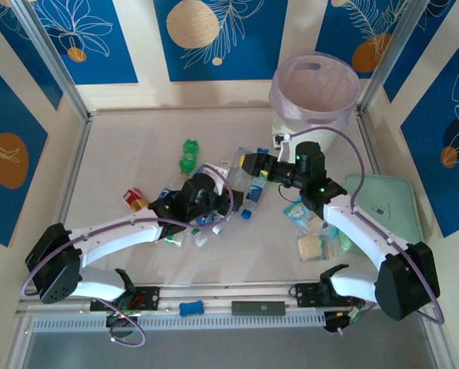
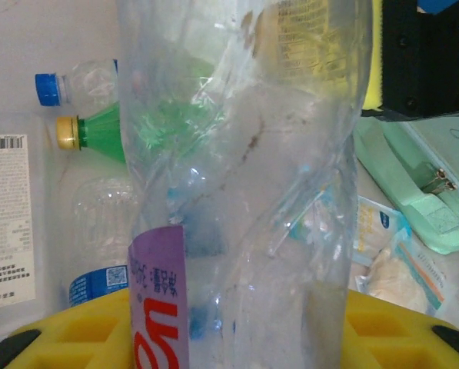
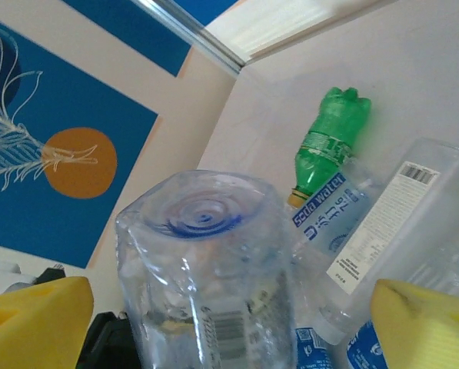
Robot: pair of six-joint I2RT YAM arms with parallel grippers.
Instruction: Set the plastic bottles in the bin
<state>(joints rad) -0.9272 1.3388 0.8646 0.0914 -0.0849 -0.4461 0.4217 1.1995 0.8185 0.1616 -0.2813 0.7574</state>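
Left fingers (image 2: pixel 83 330): clamped on a crumpled clear bottle (image 2: pixel 244 192). It stands upright between the yellow pads, with a purple label (image 2: pixel 161 300) low on its side. In the top view this grip sits near the centre of the desk (image 1: pixel 137 138), inside the bottle pile (image 1: pixel 241 196).

Right fingers (image 3: pixel 37 323): apart, straddling the same clear bottle (image 3: pixel 206 269) with its base end pointing away from my wrist. There is a visible gap on the 3 o'clock pad side, so it is not clamped by these fingers. At 1 o'clock of it a green bottle (image 3: pixel 329 138) lies on the desk, cap end against a blue-labelled clear bottle (image 3: pixel 333 211).

Bin (image 1: pixel 287 104): in the 1 o'clock corner of the desk, lilac liner over the rim. It is at 1 o'clock of my right fingers and well apart from the left grip.

Left wrist view: at 10 o'clock of the held bottle, a blue-capped clear bottle (image 2: pixel 75 84) and a yellow-capped green bottle (image 2: pixel 98 131) lie flat. The mint-green case (image 2: pixel 421 184) is at 3 o'clock and the snack packets (image 2: pixel 383 231) at 4 o'clock.
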